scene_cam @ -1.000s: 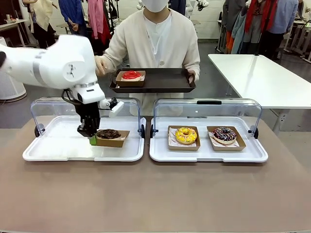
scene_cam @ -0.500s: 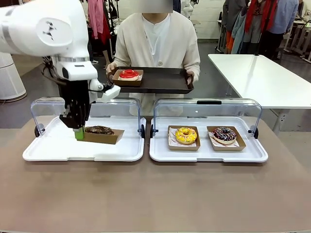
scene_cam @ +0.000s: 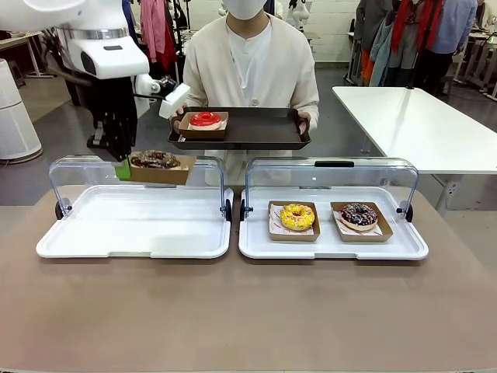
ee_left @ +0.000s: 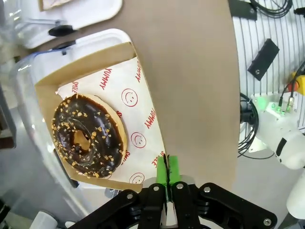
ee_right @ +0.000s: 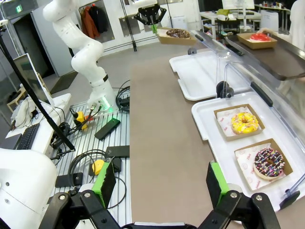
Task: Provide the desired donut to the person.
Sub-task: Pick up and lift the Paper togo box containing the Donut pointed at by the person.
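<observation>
Since a second ago the left arm (scene_cam: pixel 85 31) has climbed and pulled back from the left display case (scene_cam: pixel 132 233). It has lifted the cardboard tray (scene_cam: pixel 167 172) out of the case, and the tray now hangs about level with the top of the raised clear lid (scene_cam: pixel 70 175). The person (scene_cam: pixel 248 70) holds a dark serving tray (scene_cam: pixel 256 128) just beyond.

The serving tray's middle and right are bare, and a red donut (scene_cam: pixel 206 119) fills its left end. I would aim for that bare stretch, clearing the lid's top edge and then the tray's near rim.

The chocolate donut (scene_cam: pixel 155 159) rides in the cardboard tray. The left gripper (scene_cam: pixel 120 167) pinches that tray by one edge only, so it should stay level and move slowly. The right gripper (ee_right: pixel 161 182) is spread wide, well apart.
</observation>
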Motion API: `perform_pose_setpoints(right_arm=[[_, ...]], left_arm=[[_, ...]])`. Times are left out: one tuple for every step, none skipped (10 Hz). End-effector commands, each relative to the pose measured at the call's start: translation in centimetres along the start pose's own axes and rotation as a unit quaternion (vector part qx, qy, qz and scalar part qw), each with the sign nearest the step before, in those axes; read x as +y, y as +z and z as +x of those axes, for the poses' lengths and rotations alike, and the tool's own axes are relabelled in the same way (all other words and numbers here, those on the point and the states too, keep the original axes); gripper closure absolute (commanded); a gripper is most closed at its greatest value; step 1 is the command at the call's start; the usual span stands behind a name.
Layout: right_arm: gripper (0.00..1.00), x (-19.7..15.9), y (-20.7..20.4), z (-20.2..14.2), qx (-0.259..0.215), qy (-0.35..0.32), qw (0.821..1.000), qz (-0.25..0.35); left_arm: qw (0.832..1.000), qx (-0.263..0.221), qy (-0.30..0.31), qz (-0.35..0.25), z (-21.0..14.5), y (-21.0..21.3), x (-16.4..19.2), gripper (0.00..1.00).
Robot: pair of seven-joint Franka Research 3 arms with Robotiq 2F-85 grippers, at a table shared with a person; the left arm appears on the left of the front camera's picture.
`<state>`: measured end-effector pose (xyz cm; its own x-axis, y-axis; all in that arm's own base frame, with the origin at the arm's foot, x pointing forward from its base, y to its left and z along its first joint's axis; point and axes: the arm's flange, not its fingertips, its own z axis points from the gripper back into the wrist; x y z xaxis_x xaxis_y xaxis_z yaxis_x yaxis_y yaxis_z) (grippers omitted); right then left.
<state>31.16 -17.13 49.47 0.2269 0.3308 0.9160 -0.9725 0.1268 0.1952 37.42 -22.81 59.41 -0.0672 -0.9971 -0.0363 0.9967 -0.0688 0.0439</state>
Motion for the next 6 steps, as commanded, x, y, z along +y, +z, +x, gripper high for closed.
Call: perform_pose_setpoints(right_arm=[[0.00, -0.04, 0.09, 0.01, -0.006, 0.004, 1.000, 0.002], [0.00, -0.04, 0.09, 0.01, -0.006, 0.004, 1.000, 0.002], [0.00, -0.04, 0.09, 0.01, -0.006, 0.004, 1.000, 0.002], [0.00, -0.04, 0.09, 0.01, -0.006, 0.004, 1.000, 0.002], [0.00, -0.04, 0.09, 0.01, -0.006, 0.004, 1.000, 0.002], [0.00, -0.04, 0.09, 0.01, -0.006, 0.004, 1.000, 0.002]], left_arm=[[1.000, 0.006, 0.018, 0.009, -0.42, 0.16, 1.07, 1.00], [1.000, 0.002, 0.016, 0.010, -0.70, -0.02, 1.39, 1.00], [1.000, 0.004, 0.003, 0.019, -1.34, -0.73, 1.78, 1.00], [1.000, -0.002, 0.009, 0.003, -0.88, 0.19, 0.87, 1.00], [1.000, -0.002, 0.009, 0.003, -0.88, 0.19, 0.87, 1.00], [1.000, -0.002, 0.009, 0.003, -0.88, 0.19, 0.87, 1.00]])
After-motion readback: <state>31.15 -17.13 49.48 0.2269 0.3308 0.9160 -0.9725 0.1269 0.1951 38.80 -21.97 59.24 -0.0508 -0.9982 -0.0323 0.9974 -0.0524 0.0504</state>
